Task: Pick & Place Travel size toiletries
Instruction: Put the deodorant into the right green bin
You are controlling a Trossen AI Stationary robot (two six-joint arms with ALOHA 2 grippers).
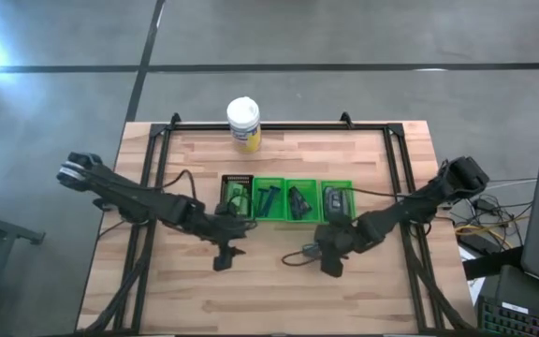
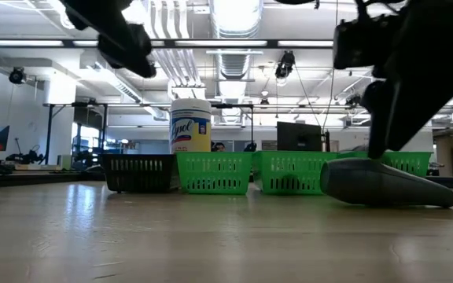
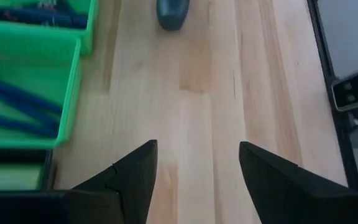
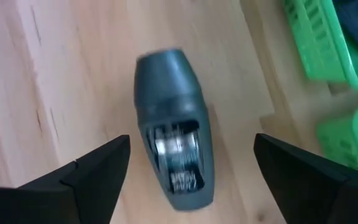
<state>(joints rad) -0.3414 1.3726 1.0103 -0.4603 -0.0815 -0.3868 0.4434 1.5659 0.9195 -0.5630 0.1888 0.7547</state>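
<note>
A: Grey tube (image 4: 174, 130), where and how is it lying?

B: Flat on the wooden table (image 1: 279, 290), on its side, just in front of the bin row, approx 6 o'clock of the gap between the 3rd and 4th bins in the high view. Long axis runs roughly 3 to 9 o'clock there. In the low view its rounded fat end sits at 9 o'clock and it tapers to a thin end at 3 o'clock.

A: Looks?

B: Dark grey oblong, smooth blunt cap at one end, a silvery label w/ print on the body; print not legible. Right wrist view blurs it.

A: Right gripper (image 1: 330, 264)?

B: Directly over the tube, fingers spread wide, one either side, not touching it. Nothing held.

A: Left gripper (image 1: 223, 256)?

B: Over bare table at approx 6 o'clock of the black bin (image 1: 236, 197), fingers apart, nothing between them. Its wrist cam catches the tube's end farther off.

A: Bins?

B: Black one, then three green bins (image 1: 305, 198) in a row. Dark blue razors (image 3: 17, 102) lie in a green bin. Other contents too small to name.

A: Else?

B: Yellow Lysol canister (image 1: 243, 124) w/ white lid at 12 o'clock of the row, upright, near the far edge.
</note>
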